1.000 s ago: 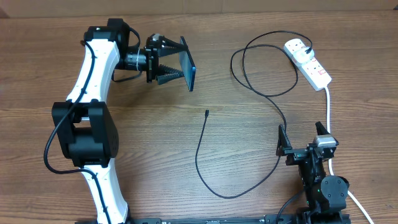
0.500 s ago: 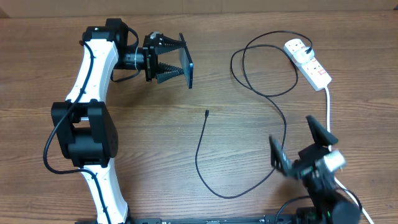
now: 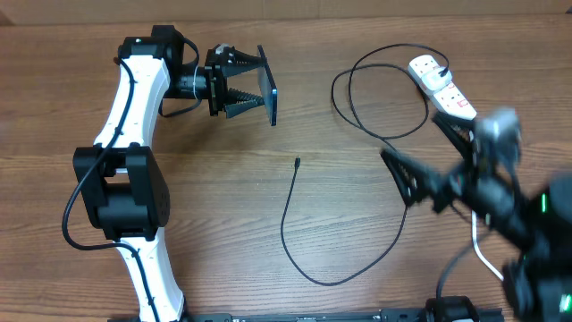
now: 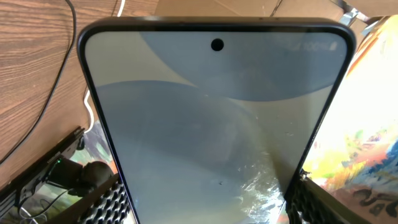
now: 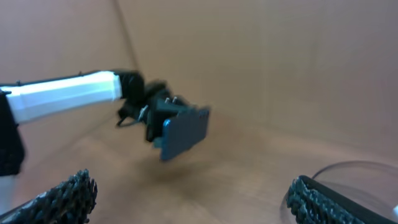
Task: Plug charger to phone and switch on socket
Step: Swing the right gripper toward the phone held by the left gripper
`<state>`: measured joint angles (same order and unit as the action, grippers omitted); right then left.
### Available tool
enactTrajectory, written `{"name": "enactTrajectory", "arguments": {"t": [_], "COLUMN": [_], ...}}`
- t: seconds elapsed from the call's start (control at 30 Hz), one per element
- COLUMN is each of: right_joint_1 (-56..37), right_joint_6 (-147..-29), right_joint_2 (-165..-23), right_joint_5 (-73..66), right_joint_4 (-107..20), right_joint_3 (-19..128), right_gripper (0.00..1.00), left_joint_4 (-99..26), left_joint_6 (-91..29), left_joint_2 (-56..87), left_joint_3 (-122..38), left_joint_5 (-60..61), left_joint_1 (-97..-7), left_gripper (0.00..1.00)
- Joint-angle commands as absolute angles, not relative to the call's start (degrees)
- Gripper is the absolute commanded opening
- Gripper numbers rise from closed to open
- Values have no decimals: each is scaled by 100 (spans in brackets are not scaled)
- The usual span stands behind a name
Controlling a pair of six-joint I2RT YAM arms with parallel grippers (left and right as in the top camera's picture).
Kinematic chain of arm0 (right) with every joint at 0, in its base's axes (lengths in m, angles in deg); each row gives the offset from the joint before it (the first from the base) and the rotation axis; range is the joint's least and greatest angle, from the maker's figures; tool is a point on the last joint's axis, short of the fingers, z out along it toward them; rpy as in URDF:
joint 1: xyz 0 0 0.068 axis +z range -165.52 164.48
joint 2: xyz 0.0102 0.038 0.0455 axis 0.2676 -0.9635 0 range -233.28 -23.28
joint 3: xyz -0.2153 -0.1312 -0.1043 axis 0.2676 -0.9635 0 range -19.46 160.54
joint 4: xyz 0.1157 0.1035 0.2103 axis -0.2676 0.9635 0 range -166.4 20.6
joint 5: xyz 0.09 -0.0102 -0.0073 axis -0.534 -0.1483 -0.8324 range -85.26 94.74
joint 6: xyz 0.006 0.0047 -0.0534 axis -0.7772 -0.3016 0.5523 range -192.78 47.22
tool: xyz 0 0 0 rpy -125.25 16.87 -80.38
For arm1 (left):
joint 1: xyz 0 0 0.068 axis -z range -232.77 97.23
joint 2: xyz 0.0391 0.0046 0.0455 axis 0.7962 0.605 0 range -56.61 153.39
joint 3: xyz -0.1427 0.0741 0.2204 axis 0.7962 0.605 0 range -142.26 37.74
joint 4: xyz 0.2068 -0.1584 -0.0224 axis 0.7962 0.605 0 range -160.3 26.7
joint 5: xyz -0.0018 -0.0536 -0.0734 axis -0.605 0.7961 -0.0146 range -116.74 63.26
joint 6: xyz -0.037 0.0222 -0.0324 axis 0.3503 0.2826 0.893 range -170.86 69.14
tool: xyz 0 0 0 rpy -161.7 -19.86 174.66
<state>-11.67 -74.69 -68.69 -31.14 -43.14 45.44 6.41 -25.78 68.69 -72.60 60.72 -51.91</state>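
Observation:
My left gripper [image 3: 243, 94] is shut on the phone [image 3: 271, 97] and holds it on edge above the table's far left. In the left wrist view the phone [image 4: 211, 124] fills the frame, screen toward the camera, with ribbed fingers [image 4: 106, 202] at both its sides. The charger's black cable [image 3: 299, 259] lies slack mid-table, its connector tip [image 3: 297, 162] free on the wood. It loops back to the socket [image 3: 429, 73] at the far right. My right gripper [image 3: 413, 139] is lifted, blurred and open, facing left toward the phone [image 5: 183, 132], nothing between its fingers [image 5: 62, 196].
The left arm's white links [image 3: 125, 134] stand along the left side. The socket's white cord [image 3: 483, 259] runs down the right side under my right arm. A brown cardboard wall [image 5: 280, 68] backs the table.
My right arm has risen from the near right edge and swung up and forward, now blurred over the cable's right part. The left gripper and phone have barely shifted.

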Motion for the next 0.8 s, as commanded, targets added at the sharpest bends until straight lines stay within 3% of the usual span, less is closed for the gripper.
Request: {"name": "enactTrajectory", "arguments": {"t": [0.0,0.07,0.13,0.23,0.37,0.5,0.77], "right_joint_1": [-1140,-1059,-797,-155,1279,2158,3144], "right_joint_6": [-7854,-8367,-8481,-8540,-9377,-10015,-11204], "right_joint_2": [-7828,-8423,-8775,-9133,-9614,-9966,-10545], "right_joint_5": [-4515,-5505,-5463,-3877,-255,1762,3334], "right_joint_4": [-4013,-4622,-4782,-4478,-4034,-3940,-4010], "right_joint_3": [5316,5486,5582,5663,5670,5670,5670], "right_gripper": [100,100,100,100,100,100,95], "left_joint_4": [639,636,636,641,636,632,383], "left_joint_6": [-2600,-2600,-2600,-2600,-2530,-2296,-1787], "left_joint_2": [6854,6854,6854,6854,6854,6854,6854], "left_joint_3": [-7413,-7413,-7413,-7413,-7413,-7413,-7413], "left_joint_5": [6380,6363,6282,6168,5897,5316,4614], "left_joint_1": [-5195,-5195,-5193,-5173,-5073,-4950,-4607], "left_gripper": [63,64,63,63,63,64,64]}}
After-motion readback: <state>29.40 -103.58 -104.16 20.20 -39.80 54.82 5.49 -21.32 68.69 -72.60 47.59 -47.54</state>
